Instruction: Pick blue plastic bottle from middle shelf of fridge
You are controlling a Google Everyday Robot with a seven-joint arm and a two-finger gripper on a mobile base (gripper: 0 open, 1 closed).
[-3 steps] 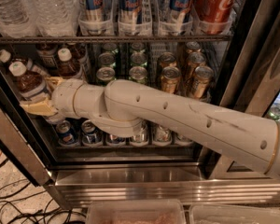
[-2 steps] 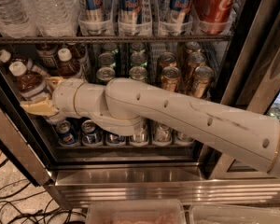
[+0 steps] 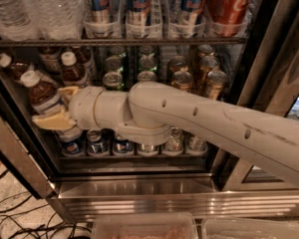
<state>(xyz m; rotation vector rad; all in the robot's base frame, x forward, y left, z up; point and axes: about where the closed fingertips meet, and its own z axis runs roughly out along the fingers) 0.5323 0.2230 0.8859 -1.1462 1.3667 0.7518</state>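
The gripper (image 3: 52, 106) is reached deep into the left end of the fridge (image 3: 139, 188), at the level of the middle shelf (image 3: 97, 129), whose rack is largely hidden behind the arm (image 3: 189, 118). The blue plastic bottle (image 3: 40, 91), with its white cap, amber liquid and white label, is held at the front left corner of that shelf. One tan finger is seen below and in front of the bottle, the other behind it, so the jaws are judged to be clamped on its body.

Compared with a second ago, the bottle's cap and the gripper are found slightly further right and lower, shifted together. The neighbouring brown bottle (image 3: 72, 68) and the capped bottle at the far left (image 3: 10, 66) are unmoved. From this it is judged that the grasp is made and the withdrawal is just begun.

The bottle is not yet clear of the fridge; it is tilted a little and remains close to the left wall and to the bottle beside it. A straight pull outward is called for, and contact with that neighbour or the steel cans (image 3: 179, 63) is to be avoided.
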